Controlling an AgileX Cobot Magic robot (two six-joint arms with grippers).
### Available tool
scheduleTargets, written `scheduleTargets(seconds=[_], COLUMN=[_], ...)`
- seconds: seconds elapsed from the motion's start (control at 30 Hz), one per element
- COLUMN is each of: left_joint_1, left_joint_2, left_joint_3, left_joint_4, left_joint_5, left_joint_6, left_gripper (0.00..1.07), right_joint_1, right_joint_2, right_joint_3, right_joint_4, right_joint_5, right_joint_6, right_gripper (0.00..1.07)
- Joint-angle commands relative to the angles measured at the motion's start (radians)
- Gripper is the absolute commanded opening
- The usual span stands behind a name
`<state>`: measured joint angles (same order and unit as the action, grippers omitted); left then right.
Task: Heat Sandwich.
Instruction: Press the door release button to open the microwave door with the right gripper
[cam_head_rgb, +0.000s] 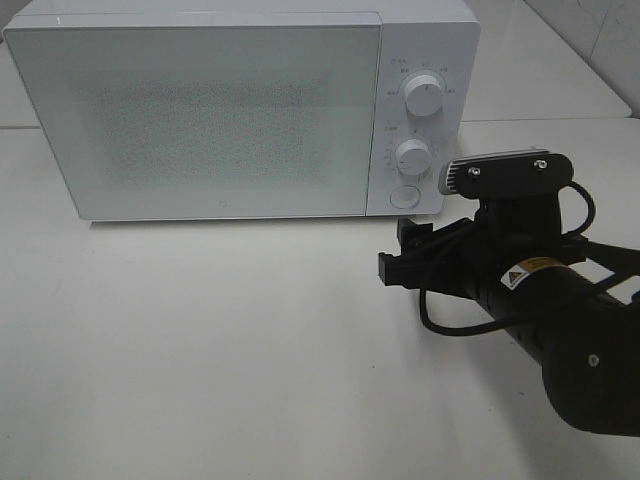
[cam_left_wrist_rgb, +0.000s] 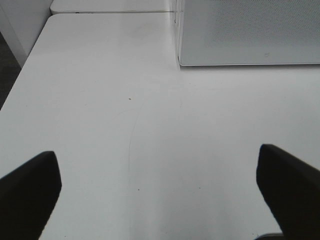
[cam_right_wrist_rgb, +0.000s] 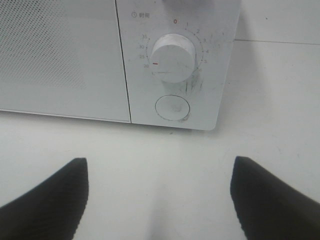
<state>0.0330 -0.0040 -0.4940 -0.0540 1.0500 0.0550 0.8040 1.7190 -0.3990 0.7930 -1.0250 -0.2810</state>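
**A:** Two grippers in view. What do they hold?

**B:** Nothing. The left gripper (cam_left_wrist_rgb: 160, 200) has its jaws spread wide above bare table (cam_left_wrist_rgb: 125, 100), and a lower front corner of the microwave (cam_left_wrist_rgb: 250, 30) is ahead of it. The right gripper (cam_head_rgb: 397, 250) is also parted and empty. It sits low over the table, just in front of the round button (cam_head_rgb: 405, 195) below the upper dial (cam_head_rgb: 424, 97) and lower dial (cam_head_rgb: 412, 155).

**A:** And the sandwich, which way does it point?

**B:** I cannot tell. No view shows it, so its long axis and its place relative to either gripper are unknown.

**A:** Anything inside the microwave?

**B:** Its door (cam_head_rgb: 200, 110) is shut, and the frosted, dotted panel hides the inside.
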Motion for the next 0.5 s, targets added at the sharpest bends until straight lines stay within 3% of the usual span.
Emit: scheduleTargets(seconds=[0.03,0.27,0.4,0.5], left_joint_1=[0.000,0.000,0.000,0.000], left_joint_2=[-0.017,-0.017,-0.017,-0.017], left_joint_3=[0.003,0.003,0.003,0.003], left_joint_4=[-0.008,-0.008,-0.008,-0.008], left_joint_5=[-0.013,-0.013,-0.013,-0.013], left_joint_6=[0.000,0.000,0.000,0.000], left_gripper=[1.00,1.00,1.00,1.00], right_joint_1=[0.006,0.006,0.006,0.006], right_joint_2=[0.000,0.000,0.000,0.000], right_joint_3=[-0.012,-0.012,-0.012,-0.012], right_joint_4=[0.011,0.011,0.022,0.035], right_joint_5=[-0.009,-0.011,-0.017,-0.005], right_joint_6=[0.012,0.175,0.374,0.669], right_gripper=[0.76,0.70,0.63,0.51])
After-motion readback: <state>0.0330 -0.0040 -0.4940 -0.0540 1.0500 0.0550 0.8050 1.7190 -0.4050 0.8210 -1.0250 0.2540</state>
